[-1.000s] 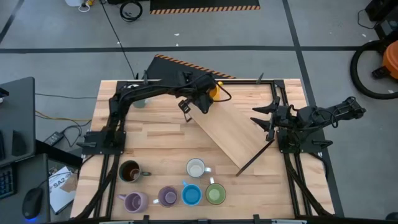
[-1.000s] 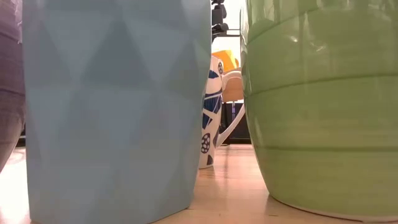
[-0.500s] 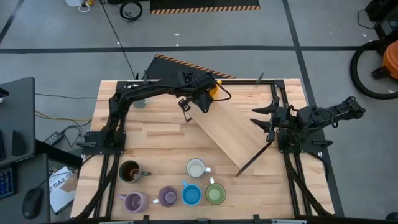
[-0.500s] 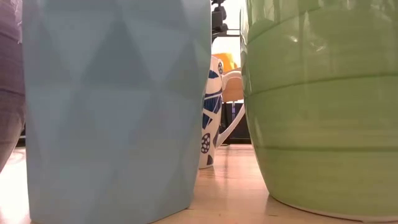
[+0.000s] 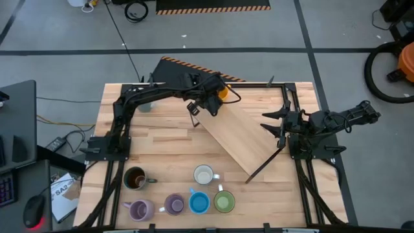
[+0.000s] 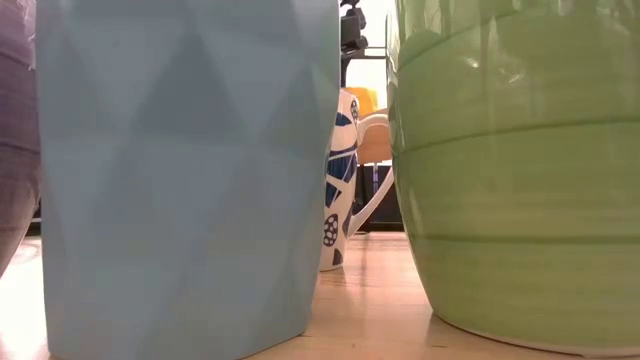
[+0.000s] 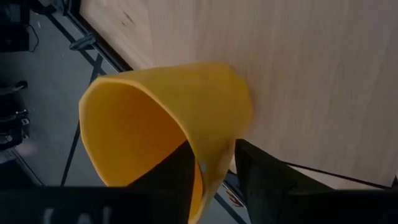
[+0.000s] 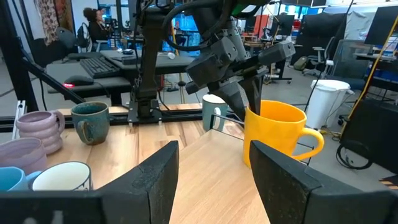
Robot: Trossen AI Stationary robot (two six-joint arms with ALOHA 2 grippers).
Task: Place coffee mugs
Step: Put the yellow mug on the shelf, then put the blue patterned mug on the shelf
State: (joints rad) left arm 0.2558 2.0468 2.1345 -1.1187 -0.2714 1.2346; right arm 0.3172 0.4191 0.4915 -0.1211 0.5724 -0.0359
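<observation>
Apparently mid-release, the left pincer (image 8: 249, 99) straddles the rim of the orange mug (image 8: 278, 135), which stands on the tilted board (image 5: 242, 139); its grip looks loosened. Well below it, six mugs wait on the surface (image 5: 162, 145). The right pincer (image 5: 274, 121) idles, spread.

- A pale rectangular plywood board (image 5: 240, 138) lies at an angle on the light wooden table (image 5: 165, 142), toward two o'clock from centre.
- A black-and-orange striped strip (image 5: 194, 67) sits at twelve o'clock.
- A seated person (image 8: 96, 25) appears beyond the table.
</observation>
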